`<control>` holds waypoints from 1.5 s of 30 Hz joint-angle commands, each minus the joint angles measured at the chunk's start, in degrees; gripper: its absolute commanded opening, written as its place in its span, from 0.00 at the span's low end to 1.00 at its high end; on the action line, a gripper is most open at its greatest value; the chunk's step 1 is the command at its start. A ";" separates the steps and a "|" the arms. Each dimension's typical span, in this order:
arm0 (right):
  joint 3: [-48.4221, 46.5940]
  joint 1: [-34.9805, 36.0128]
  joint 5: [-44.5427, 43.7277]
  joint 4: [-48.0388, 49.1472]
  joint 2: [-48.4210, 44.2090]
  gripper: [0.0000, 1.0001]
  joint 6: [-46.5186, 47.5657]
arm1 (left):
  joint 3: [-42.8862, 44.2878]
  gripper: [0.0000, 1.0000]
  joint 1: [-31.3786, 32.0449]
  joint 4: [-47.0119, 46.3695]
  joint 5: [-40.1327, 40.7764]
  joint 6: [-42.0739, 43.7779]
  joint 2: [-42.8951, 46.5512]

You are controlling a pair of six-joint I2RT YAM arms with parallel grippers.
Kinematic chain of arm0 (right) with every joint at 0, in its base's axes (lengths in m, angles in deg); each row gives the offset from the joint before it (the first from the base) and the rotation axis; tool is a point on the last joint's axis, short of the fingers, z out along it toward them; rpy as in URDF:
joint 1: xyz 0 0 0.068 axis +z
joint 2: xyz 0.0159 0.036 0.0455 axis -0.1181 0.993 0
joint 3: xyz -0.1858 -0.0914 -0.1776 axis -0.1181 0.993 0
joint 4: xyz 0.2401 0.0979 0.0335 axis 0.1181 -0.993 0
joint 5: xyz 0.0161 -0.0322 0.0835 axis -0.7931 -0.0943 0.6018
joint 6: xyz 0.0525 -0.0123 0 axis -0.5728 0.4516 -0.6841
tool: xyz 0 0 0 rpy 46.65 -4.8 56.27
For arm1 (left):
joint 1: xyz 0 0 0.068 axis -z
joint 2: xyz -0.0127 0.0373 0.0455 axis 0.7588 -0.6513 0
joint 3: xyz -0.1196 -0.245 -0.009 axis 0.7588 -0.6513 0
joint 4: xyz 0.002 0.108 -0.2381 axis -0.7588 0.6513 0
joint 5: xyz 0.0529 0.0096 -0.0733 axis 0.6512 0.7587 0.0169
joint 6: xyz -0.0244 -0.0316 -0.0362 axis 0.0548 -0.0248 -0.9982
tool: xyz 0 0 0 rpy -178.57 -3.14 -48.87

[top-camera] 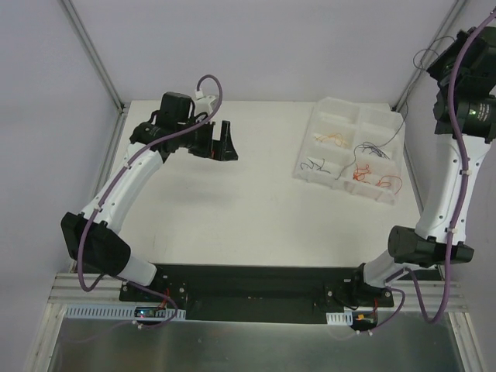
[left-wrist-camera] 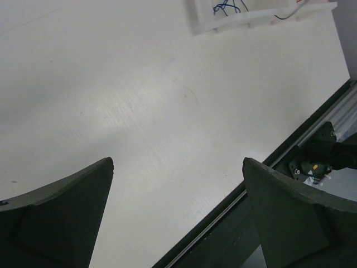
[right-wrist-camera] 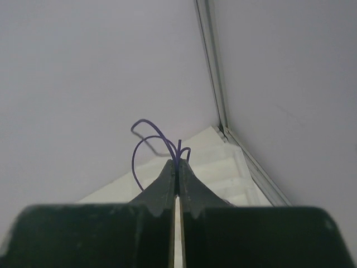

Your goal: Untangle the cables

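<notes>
You have a white table [top-camera: 232, 217] enclosed by pale grey walls [top-camera: 46, 116], with a white compartmented tray [top-camera: 329, 107] at its far right. Loose cables [top-camera: 363, 169] lie in the tray's compartments. Your right gripper [right-wrist-camera: 177, 166], raised high, is clenched on one purple cable [right-wrist-camera: 146, 137] that loops from its tips. Your left gripper [left-wrist-camera: 178, 162] hovers over bare table, jaws spread wide, holding nothing.

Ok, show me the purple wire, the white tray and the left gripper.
purple wire [right-wrist-camera: 146, 120], right wrist view, top of its loop.
white tray [top-camera: 339, 116], top external view, bare far-left compartment.
left gripper [left-wrist-camera: 178, 162], left wrist view, midway between its open fingertips.
</notes>
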 commanded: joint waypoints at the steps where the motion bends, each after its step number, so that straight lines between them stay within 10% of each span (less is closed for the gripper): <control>1: -11.80 -0.65 2.50 3.25 2.04 0.00 -1.79 | 4.50 0.99 -2.71 2.17 2.01 4.11 -2.67; 21: -6.21 -5.13 5.49 22.07 -2.70 0.00 -9.70 | 0.20 0.99 -7.99 0.16 -3.26 -3.45 0.23; 45: 6.03 -5.83 5.32 19.96 -0.51 0.00 -9.08 | 0.02 0.99 -8.08 -0.29 -2.74 -1.60 0.14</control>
